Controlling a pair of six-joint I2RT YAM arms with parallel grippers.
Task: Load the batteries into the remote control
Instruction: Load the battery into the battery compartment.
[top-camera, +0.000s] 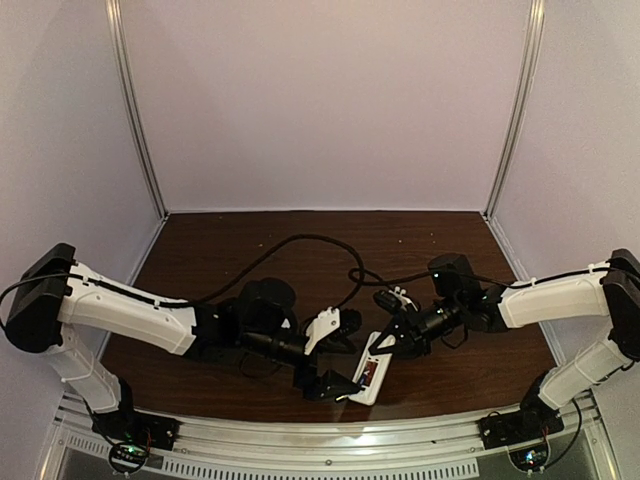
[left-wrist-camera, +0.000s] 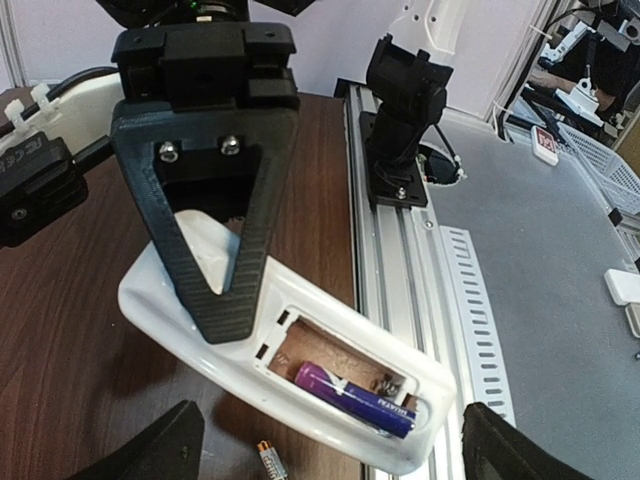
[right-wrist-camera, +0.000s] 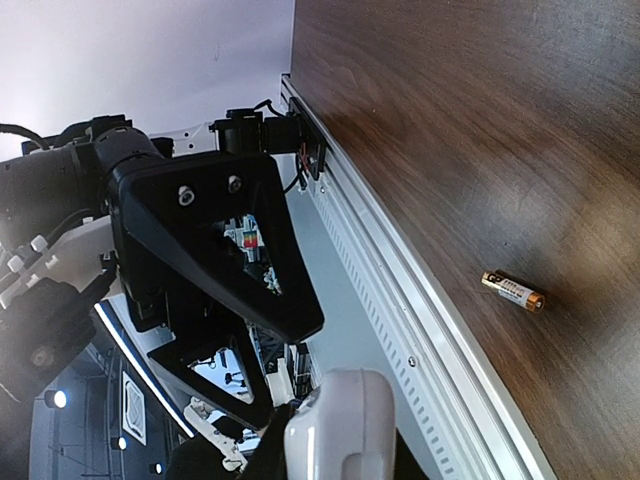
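The white remote control (left-wrist-camera: 200, 310) is tilted with its back up and its battery recess open. A bluish-purple battery (left-wrist-camera: 355, 397) lies in the recess beside a vacant slot. The gold battery (right-wrist-camera: 512, 291) lies loose on the dark wood table, and its tip shows in the left wrist view (left-wrist-camera: 270, 462). My right gripper (top-camera: 385, 345) is shut on the remote; one black finger (left-wrist-camera: 220, 230) presses on its back. The remote's end (right-wrist-camera: 340, 425) shows in the right wrist view. My left gripper (left-wrist-camera: 330, 450) is open and empty, its jaws standing wide either side of the recess end.
An aluminium rail (left-wrist-camera: 395, 260) runs along the table's near edge, with the black arm mount (left-wrist-camera: 400, 130) on it. Black cables (top-camera: 300, 243) loop over the middle of the table. White walls close in the back and sides.
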